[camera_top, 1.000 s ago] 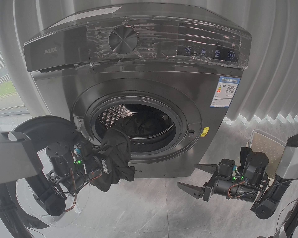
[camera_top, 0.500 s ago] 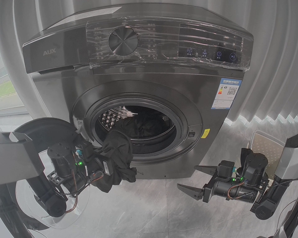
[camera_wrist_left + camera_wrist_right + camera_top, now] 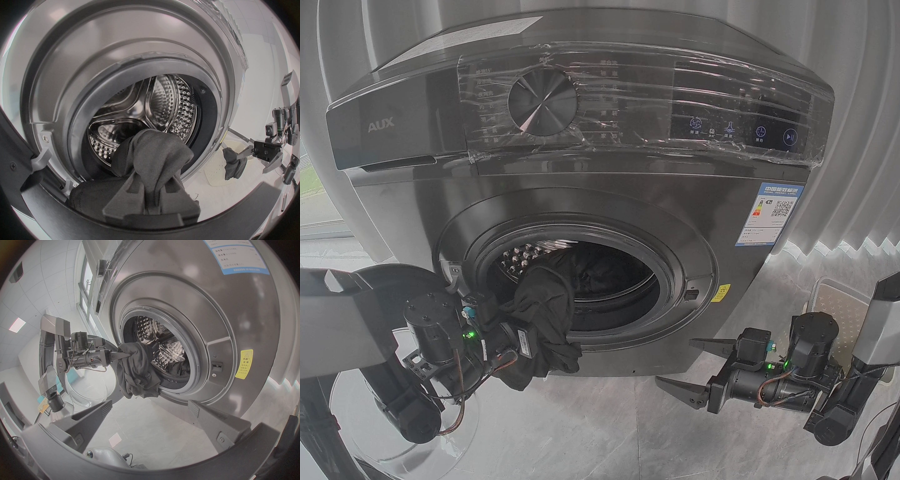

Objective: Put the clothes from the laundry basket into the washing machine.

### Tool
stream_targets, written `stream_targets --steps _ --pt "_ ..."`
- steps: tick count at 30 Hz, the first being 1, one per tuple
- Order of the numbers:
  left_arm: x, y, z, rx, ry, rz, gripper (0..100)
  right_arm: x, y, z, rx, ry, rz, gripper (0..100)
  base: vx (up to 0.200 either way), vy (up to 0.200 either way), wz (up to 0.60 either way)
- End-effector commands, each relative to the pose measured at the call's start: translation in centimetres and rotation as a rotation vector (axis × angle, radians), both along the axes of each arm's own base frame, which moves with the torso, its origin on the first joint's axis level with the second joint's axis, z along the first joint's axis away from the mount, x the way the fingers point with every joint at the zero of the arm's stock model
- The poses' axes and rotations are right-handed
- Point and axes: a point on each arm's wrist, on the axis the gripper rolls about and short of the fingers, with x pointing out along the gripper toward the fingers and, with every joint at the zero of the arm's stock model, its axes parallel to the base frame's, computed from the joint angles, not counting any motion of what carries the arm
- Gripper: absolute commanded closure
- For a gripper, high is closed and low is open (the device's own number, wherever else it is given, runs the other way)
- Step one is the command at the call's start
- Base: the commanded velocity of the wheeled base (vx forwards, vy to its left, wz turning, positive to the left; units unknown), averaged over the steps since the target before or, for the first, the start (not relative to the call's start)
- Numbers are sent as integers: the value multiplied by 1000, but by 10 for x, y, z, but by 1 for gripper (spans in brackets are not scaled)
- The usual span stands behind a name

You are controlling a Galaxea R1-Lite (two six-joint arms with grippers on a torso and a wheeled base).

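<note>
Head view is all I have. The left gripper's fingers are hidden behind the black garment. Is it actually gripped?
Observer: Yes. In the left wrist view the left gripper is shut on a fold of the black garment.
Operator: Tips inside the drum?
Observer: No. The right wrist view shows them side-on, just short of the door ring.
Operator: More clothes to load?
Observer: The left wrist view shows one dark garment at the white basket, behind the open right gripper.
</note>
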Motion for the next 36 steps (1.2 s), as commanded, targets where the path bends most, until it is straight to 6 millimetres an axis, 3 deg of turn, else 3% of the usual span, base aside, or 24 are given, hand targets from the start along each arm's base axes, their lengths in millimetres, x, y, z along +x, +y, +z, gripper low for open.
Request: stream_targets --steps 1,6,14,22,36 --pt "-1 -5 0 -2 -3 -12 100 -2 1 -2 -5 8 8 0 0 0 0" --pt "0 -7 -1 -2 -3 -17 100 -6 3 -2 -9 13 23 0 0 0 0" --pt "26 -26 -1 -14 -62 -24 100 -8 5 -6 -19 27 31 0 0 0 0" --pt "56 -40 -25 -45 -45 -25 100 -9 6 -6 -19 27 36 0 0 0 0" --pt "90 -62 -33 -139 -92 6 100 -8 5 -7 -21 29 32 0 0 0 0"
